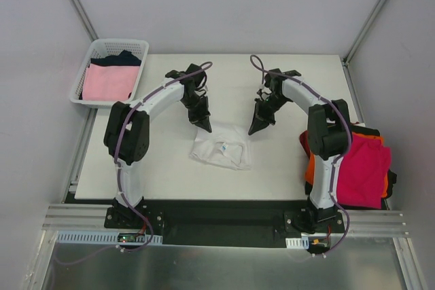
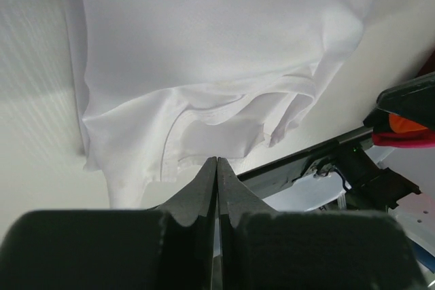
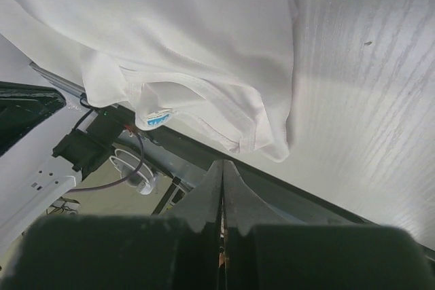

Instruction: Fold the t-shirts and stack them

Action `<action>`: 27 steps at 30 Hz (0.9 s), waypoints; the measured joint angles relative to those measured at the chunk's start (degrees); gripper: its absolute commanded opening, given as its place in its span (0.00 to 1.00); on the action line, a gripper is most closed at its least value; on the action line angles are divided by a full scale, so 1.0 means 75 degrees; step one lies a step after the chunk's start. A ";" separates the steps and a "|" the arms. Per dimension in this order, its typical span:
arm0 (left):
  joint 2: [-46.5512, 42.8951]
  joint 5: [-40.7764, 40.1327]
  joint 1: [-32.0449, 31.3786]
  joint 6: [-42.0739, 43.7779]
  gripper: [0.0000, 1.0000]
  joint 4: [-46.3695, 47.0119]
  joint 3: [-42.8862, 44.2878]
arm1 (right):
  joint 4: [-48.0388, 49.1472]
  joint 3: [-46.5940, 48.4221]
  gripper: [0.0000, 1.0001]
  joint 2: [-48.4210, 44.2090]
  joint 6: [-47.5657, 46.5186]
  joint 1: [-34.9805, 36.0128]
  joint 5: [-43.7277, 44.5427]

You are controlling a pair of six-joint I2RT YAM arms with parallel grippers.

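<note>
White tabletop (image 1: 163,168) held the white t-shirt (image 1: 221,151) lying crosswise, just nearward of both clenched, empty grippers: left gripper (image 1: 204,127) over its corner, right gripper (image 1: 254,130) just beside.

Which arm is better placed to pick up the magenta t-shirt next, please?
Probably right: the magenta t-shirt lies beside the right arm's base, far from the left end effector.
</note>
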 measured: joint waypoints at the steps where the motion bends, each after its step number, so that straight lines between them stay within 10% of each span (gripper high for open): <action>1: 0.0023 0.0003 0.0026 0.0032 0.00 -0.0058 -0.0009 | -0.0023 0.0070 0.01 0.0029 0.0015 -0.0009 0.0006; 19: 0.0012 -0.0294 0.0650 0.0431 0.00 0.0213 -0.1778 | 0.0131 -0.0198 0.03 0.0863 0.0012 -0.0143 -0.0122; 23: 0.0012 -0.0236 0.1122 0.0472 0.16 0.0245 -0.2072 | 0.0265 -0.0216 0.62 0.0918 0.0102 -0.0105 -0.0192; 27: -0.0122 -0.0152 0.1448 0.0618 0.40 0.0297 -0.1903 | 0.0382 -0.0268 0.70 0.0720 0.0070 -0.0119 -0.0204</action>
